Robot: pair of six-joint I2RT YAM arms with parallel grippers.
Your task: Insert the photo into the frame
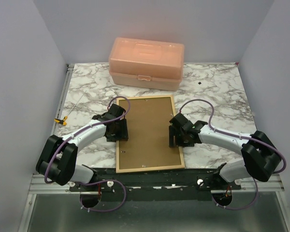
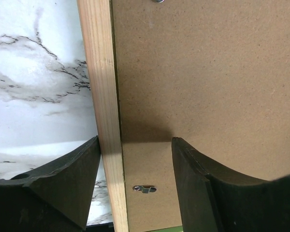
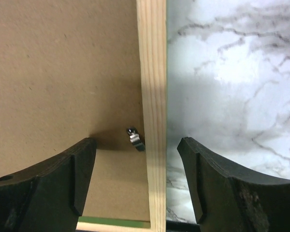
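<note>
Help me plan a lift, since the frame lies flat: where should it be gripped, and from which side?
Probably the long side rails, from straight above. The frame lies back up, flat on the table, and its pale wood rails are narrow enough to span: one finger outside, one over the backing board. The left gripper and right gripper straddle them now, open.

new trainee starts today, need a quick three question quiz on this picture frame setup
1. True or false: the frame lies with its pale wood back facing up.
2. Which part of the frame does the left pincer straddle? A) its left rail B) its near rail C) its far rail
3. What fills the frame's opening?
Key: 1 true; 2 A; 3 the brown backing board.
</note>
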